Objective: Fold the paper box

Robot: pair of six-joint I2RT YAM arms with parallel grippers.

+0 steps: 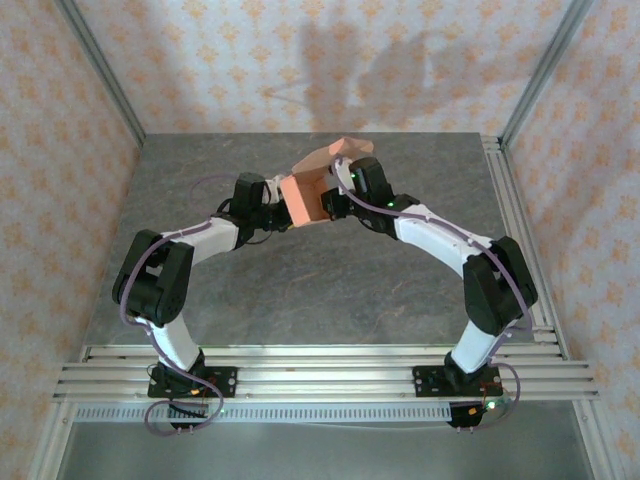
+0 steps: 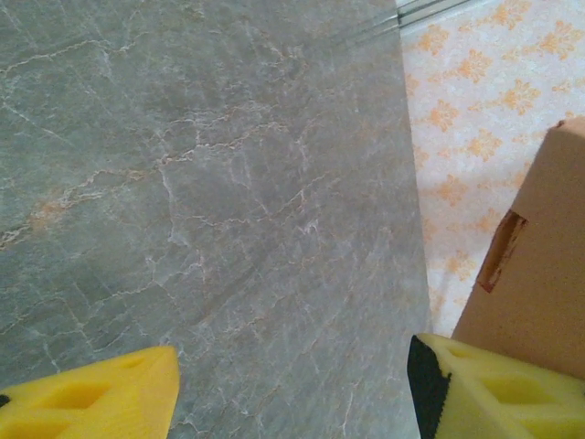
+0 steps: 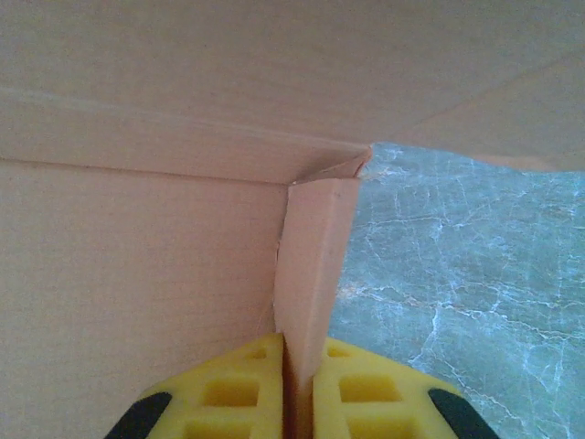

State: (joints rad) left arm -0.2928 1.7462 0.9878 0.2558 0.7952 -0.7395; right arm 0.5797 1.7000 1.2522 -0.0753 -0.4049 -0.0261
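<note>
Overhead, both arms bend inward over the grey marbled table (image 1: 300, 290), and the salmon-orange paper box (image 1: 312, 190) is raised off the surface between them, partly formed, with a flap pointing toward the back wall. The left gripper (image 1: 276, 212) meets its left side and the right gripper (image 1: 337, 197) its right side.

From the left wrist, the two yellow fingers (image 2: 91, 398) stand well apart, with bare table (image 2: 228, 183) between them. The box (image 2: 539, 265) rises at the right edge, touching the outer finger, and a slit shows in its face.

From the right wrist, the right gripper (image 3: 297, 370) is pinched tight on a narrow upright panel of the box (image 3: 137, 256), whose card walls meet at a corner just above.
</note>
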